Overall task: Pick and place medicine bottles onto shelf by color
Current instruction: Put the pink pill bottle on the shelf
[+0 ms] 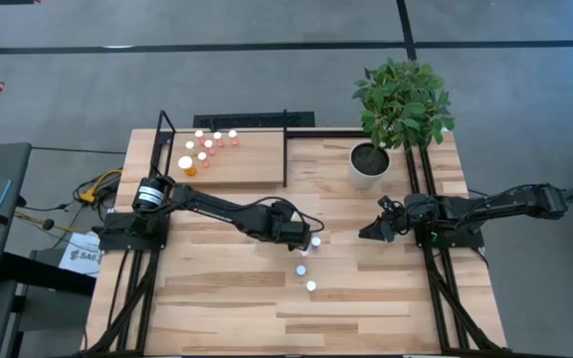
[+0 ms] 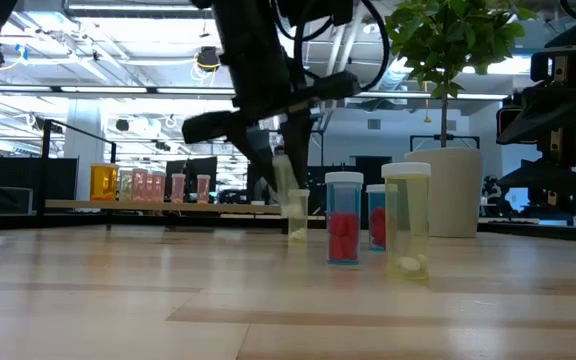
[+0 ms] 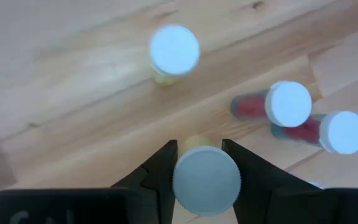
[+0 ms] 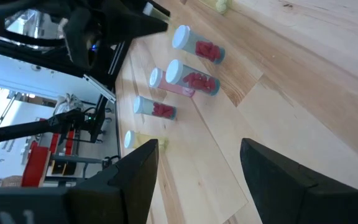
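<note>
left end effector (image 3: 205, 163): two dark fingers clamped on either side of a small clear medicine bottle with a white ribbed cap and pale yellowish contents (image 3: 206, 180), gripping just under the cap, so the bottle stays upright.
held bottle: near the middle of the light plank-wood counter (image 1: 217, 318), at about 3 o'clock from the left arm's base; whether it stands on the wood or is just clear of it cannot be told.
loose bottles: about six more white-capped bottles stand close by on the counter, some yellowish (image 3: 174, 51) and some with red contents (image 3: 288, 104), well apart from the shelf; judged unsorted.
shelf: flat light-wood board framed in thin black metal rods (image 1: 252, 164) at the counter's 11 o'clock corner; a cluster of red, orange and white-topped bottles (image 1: 207, 147) already sits toward its 9 o'clock end, apparently grouped by colour.
right end effector (image 1: 378, 229): fingers spread apart and holding nothing, waiting at 3 o'clock of the loose bottles, clear of the left arm's route.
white round plant pot with a green leafy plant (image 1: 369, 167): at 3 o'clock of the shelf; not part of the sorting.
next move, as a judgement: carry toward 11 o'clock, setting it beside like-coloured bottles.
</note>
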`<state>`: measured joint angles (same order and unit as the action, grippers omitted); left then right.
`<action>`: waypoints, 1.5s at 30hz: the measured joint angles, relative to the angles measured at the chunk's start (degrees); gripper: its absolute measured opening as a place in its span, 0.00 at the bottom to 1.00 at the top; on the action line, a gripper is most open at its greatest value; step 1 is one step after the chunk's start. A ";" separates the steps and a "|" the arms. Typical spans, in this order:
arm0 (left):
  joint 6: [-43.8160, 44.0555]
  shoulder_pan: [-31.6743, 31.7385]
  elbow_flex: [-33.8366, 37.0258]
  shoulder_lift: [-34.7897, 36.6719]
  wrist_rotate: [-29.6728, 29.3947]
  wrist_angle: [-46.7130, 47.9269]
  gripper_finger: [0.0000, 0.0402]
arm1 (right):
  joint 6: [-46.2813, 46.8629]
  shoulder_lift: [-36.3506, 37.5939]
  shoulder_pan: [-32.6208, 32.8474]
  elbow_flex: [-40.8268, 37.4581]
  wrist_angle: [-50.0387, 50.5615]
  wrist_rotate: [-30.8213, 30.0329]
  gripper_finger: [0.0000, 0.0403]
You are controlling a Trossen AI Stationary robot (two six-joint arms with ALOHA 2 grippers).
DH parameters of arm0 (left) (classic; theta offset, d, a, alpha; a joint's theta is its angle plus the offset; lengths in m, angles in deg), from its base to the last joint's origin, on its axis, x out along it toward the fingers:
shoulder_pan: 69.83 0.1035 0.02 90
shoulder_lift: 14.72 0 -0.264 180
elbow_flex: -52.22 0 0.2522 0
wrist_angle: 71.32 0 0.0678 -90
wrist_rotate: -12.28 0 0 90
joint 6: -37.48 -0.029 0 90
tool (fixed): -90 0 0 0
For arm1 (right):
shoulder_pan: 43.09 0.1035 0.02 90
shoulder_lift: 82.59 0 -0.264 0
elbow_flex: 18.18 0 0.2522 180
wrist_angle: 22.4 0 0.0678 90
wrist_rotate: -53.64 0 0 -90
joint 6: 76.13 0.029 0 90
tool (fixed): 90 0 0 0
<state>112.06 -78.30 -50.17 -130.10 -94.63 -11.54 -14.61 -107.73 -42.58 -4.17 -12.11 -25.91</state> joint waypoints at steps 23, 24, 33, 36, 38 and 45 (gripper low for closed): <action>-18.58 13.32 -10.58 8.55 -10.18 25.29 0.27 | 0.00 -0.02 0.00 0.02 0.00 -0.02 0.62; -20.78 14.84 -10.58 8.78 -9.48 25.27 0.27 | 0.00 -0.02 0.00 0.02 0.00 -0.02 0.62; -36.31 28.92 -10.49 8.67 1.96 24.59 0.27 | 0.00 -0.01 0.00 0.00 0.00 -0.02 0.62; -40.20 32.04 -10.49 8.67 2.26 24.11 0.27 | 0.00 0.00 -0.02 0.02 0.00 -0.02 0.62; -43.32 34.17 -10.49 8.66 3.01 23.35 0.27 | 0.00 -0.01 -0.01 0.01 0.00 -0.02 0.62; -55.11 41.14 -8.32 8.53 6.25 18.38 0.27 | 0.00 -0.02 -0.02 0.00 0.00 0.00 0.62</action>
<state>56.95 -37.16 -58.48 -121.56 -88.39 6.83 -14.61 -107.75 -42.60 -4.17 -12.11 -25.91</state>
